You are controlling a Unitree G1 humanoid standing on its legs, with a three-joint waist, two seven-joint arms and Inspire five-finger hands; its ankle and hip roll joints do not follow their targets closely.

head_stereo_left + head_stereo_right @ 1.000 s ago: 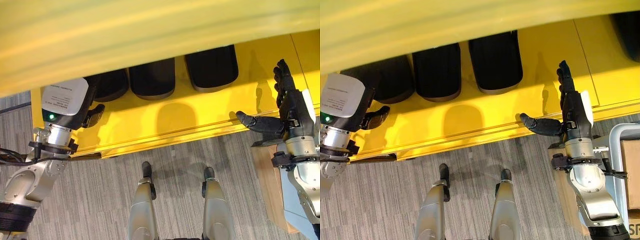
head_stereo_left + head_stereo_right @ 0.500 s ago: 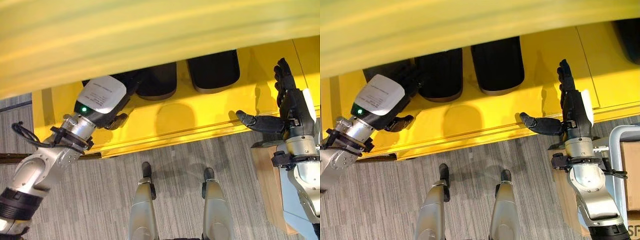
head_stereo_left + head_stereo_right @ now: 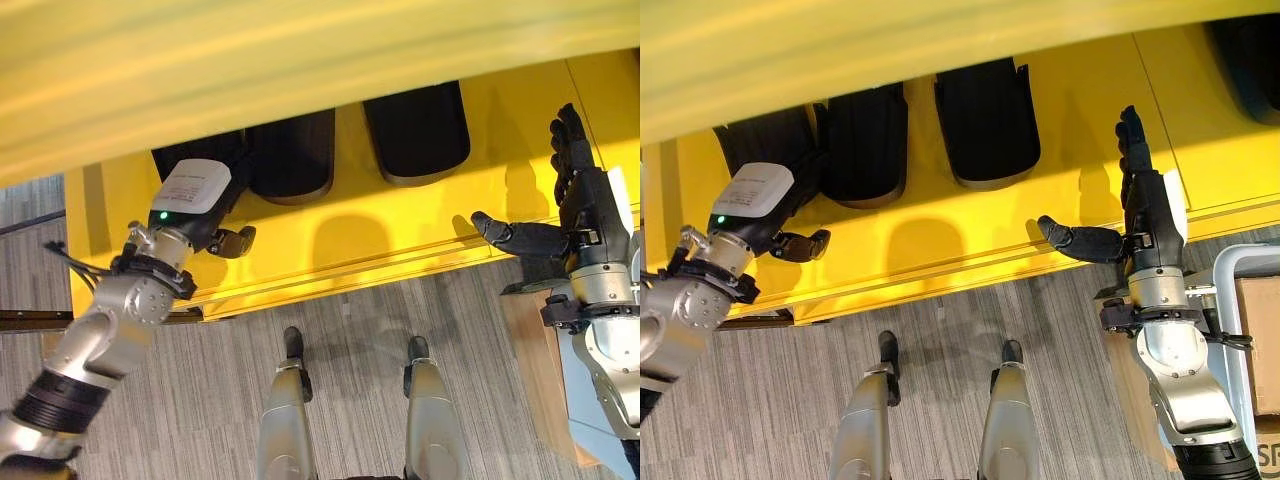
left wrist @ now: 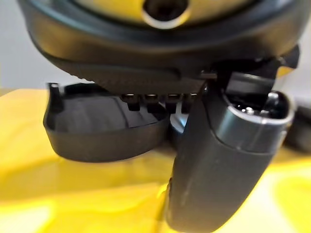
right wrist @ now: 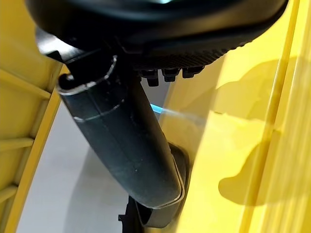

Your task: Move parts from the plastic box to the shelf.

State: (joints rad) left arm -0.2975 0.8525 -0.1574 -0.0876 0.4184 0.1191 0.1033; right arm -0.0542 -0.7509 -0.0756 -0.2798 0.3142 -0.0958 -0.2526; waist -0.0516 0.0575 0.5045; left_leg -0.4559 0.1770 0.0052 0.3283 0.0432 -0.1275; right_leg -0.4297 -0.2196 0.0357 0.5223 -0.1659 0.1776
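Three black moulded parts lie side by side on the yellow shelf (image 3: 400,230), partly under the board above: a left part (image 3: 765,140), a middle part (image 3: 292,160) and a right part (image 3: 415,135). My left hand (image 3: 195,200) reaches in at the left part, and its thumb (image 3: 235,240) juts out sideways. In the left wrist view that part (image 4: 102,131) rests on the shelf under straight fingers, with the thumb (image 4: 218,160) apart from it. My right hand (image 3: 585,215) hovers over the shelf's right end, open and holding nothing.
The upper yellow shelf board (image 3: 300,60) overhangs the parts. Another black part (image 3: 1250,50) lies further right on the shelf. A wooden block (image 3: 535,370) and a pale-framed cart (image 3: 1230,290) carrying a cardboard box (image 3: 1260,340) stand at the lower right on the grey floor.
My left hand swung right, then came down at the left part. The right hand has stayed where it was.
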